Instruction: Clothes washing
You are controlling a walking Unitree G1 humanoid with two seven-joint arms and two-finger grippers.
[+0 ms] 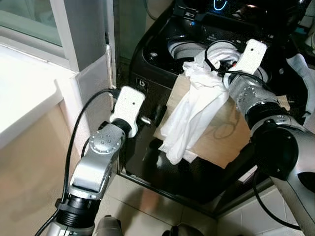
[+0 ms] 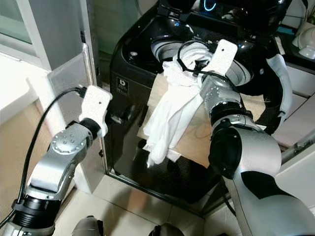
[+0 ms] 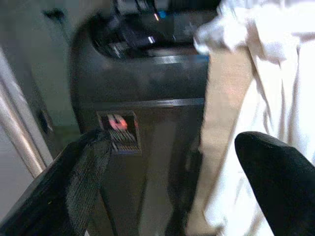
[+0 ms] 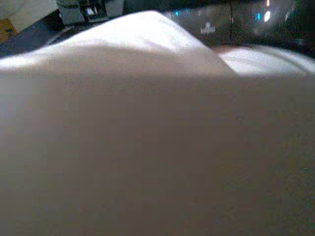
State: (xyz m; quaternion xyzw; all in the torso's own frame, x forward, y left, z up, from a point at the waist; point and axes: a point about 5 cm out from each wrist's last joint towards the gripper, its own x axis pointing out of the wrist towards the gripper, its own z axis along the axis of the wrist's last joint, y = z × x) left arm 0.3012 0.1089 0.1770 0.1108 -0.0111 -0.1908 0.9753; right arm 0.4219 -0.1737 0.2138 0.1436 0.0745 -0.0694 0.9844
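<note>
A black top-loading washing machine stands at the far middle of the scene, lid up, its drum opening showing a pale steel rim. To its left rises a grey window frame with a white sill beside it; pale floor tiles lie near.

A tan sheet, seemingly cloth or card, hangs over the machine's front. Over that drapes the white garment: its top is bunched on the near rim of the drum, and its long tail hangs down the front panel outside the tub.

The right gripper sits at the bunched top of the garment, above the drum rim. Cloth wraps around it and its wrist view is covered by white fabric, so I cannot tell whether its fingers are clamped on the cloth or merely buried in it.

The left gripper hangs low at the machine's left front corner, fingers spread apart and holding nothing, with the garment's tail off to its right.

The garment looks light, limp and thin. It will fold and stretch rather than lift as one piece, and the hanging tail is likely to drag over the rim or catch there. A hold on the bunched mass near the top probably grips best; a second hold midway down the tail would help gather the rest into the drum.
</note>
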